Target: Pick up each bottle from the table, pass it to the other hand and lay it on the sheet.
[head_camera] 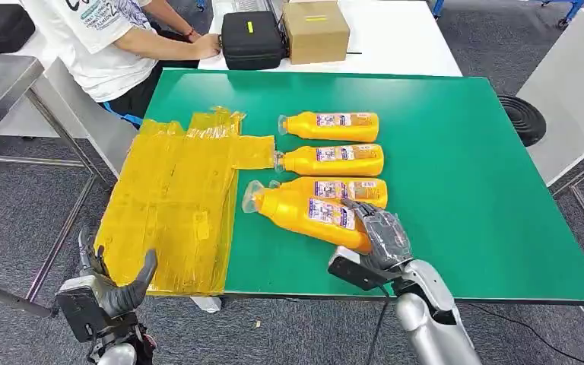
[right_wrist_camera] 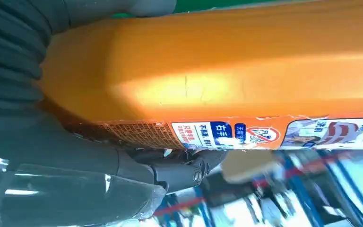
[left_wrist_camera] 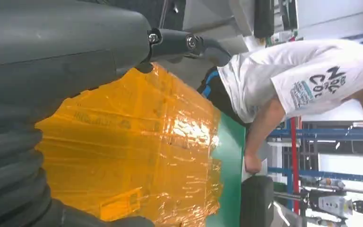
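Several yellow-orange bottles lie on the green table (head_camera: 456, 175). Two lie apart at the back (head_camera: 331, 125) (head_camera: 333, 160), and a third bottle (head_camera: 361, 188) lies just behind the nearest one. My right hand (head_camera: 380, 236) grips the nearest bottle (head_camera: 304, 211) at its base; it points cap-left and looks raised a little. The right wrist view shows the held bottle (right_wrist_camera: 217, 80) close up against my right hand (right_wrist_camera: 28, 142). The yellow sheet (head_camera: 175, 205) covers the table's left end. My left hand (head_camera: 106, 293) hovers empty, fingers apart, by the sheet's front corner; the sheet (left_wrist_camera: 137, 156) lies ahead of that hand (left_wrist_camera: 38, 71).
A person in a white T-shirt (head_camera: 99, 38) sits at the far left behind the sheet. On the white table beyond stand a black case (head_camera: 251, 38) and a cardboard box (head_camera: 315, 30). A black round base (head_camera: 523, 118) lies on the floor at right.
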Available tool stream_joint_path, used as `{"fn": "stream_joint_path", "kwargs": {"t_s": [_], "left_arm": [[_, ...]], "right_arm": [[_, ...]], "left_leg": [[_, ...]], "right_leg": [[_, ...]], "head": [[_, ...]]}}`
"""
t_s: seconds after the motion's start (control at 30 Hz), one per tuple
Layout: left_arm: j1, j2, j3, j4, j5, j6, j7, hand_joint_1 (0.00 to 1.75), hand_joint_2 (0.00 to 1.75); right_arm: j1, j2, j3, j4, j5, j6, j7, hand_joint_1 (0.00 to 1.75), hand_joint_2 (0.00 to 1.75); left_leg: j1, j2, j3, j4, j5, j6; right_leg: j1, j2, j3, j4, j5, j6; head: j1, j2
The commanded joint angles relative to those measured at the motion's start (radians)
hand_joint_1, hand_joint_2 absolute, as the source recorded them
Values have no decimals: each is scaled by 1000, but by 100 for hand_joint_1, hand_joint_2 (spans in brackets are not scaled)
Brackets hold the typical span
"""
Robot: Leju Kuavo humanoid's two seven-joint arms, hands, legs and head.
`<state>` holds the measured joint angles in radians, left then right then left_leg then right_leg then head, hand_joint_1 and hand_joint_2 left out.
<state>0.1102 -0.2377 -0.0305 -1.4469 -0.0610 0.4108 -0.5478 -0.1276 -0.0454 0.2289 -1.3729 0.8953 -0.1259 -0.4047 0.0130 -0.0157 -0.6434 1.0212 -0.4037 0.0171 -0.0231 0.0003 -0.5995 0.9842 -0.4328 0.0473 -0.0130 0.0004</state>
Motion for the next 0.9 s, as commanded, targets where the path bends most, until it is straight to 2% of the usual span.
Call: {"fn": "stream_joint_path", "kwargs": {"t_s": [0.03,0.07,0.13,0.23,0.27,0.3,0.37,0.47,0.53,0.7,0.8,0.9], "left_arm": [[-46,4,-7,78,23,-16,2,0,175],[-46,4,-7,78,23,-16,2,0,175],[-51,9,-10,89,75,-68,15,0,175],[-65,66,-63,127,341,-412,70,0,175],[-73,79,-72,144,383,-475,82,0,175],[-82,89,-84,158,405,-523,89,0,175],[-87,89,-82,165,405,-525,88,0,175],[-154,121,-140,235,456,-727,138,0,175],[-220,125,-175,312,453,-802,163,0,175],[-234,125,-185,328,446,-813,164,0,175],[-314,120,-229,396,419,-835,174,0,175],[-332,110,-244,409,391,-803,159,0,175]], "right_arm": [[-2,70,-17,-76,-37,-44,-51,175,175],[-2,70,-17,-76,-37,-44,-51,175,175],[-2,88,-36,-71,-86,-54,-91,175,175],[2,119,-55,-25,-165,-45,-145,175,175],[-1,128,-56,5,-178,-51,-166,175,175],[-8,134,-51,40,-186,-43,-174,175,175],[-12,137,-50,57,-187,-50,-184,175,175],[-46,177,-35,159,-235,-23,-237,175,175],[-79,204,-10,252,-263,-24,-273,175,175],[-84,208,-7,264,-272,-34,-284,175,175],[-98,226,20,301,-307,1,-293,175,175],[-115,237,50,354,-321,8,-293,175,175]], "left_leg": [[0,4,5,0,-2,0],[-1,1,2,-1,-1,0],[0,1,4,0,-1,0],[-1,1,5,-1,-1,0],[-1,0,3,-2,0,0],[-1,1,5,-2,-1,-1],[-1,1,3,-2,0,0],[0,3,5,-2,-1,-1],[0,2,6,-3,0,-1],[0,3,3,-2,0,0],[0,1,1,-1,1,0],[0,0,4,-1,0,0]], "right_leg": [[0,2,4,-1,-1,-3],[-1,0,1,0,0,-2],[0,0,4,-1,-1,-3],[0,0,4,-2,-1,-3],[0,-1,3,-2,0,-2],[0,-1,5,-3,-1,-3],[0,0,2,-2,0,-1],[0,2,4,-2,0,-3],[1,0,5,-3,0,-3],[0,2,3,-1,1,-2],[0,0,1,-1,1,-2],[1,-1,4,-1,0,-3]], "head": [[0,0],[0,0],[0,0],[0,0],[0,0],[0,0],[0,0],[0,0],[0,0],[0,0],[0,0],[0,0]]}}
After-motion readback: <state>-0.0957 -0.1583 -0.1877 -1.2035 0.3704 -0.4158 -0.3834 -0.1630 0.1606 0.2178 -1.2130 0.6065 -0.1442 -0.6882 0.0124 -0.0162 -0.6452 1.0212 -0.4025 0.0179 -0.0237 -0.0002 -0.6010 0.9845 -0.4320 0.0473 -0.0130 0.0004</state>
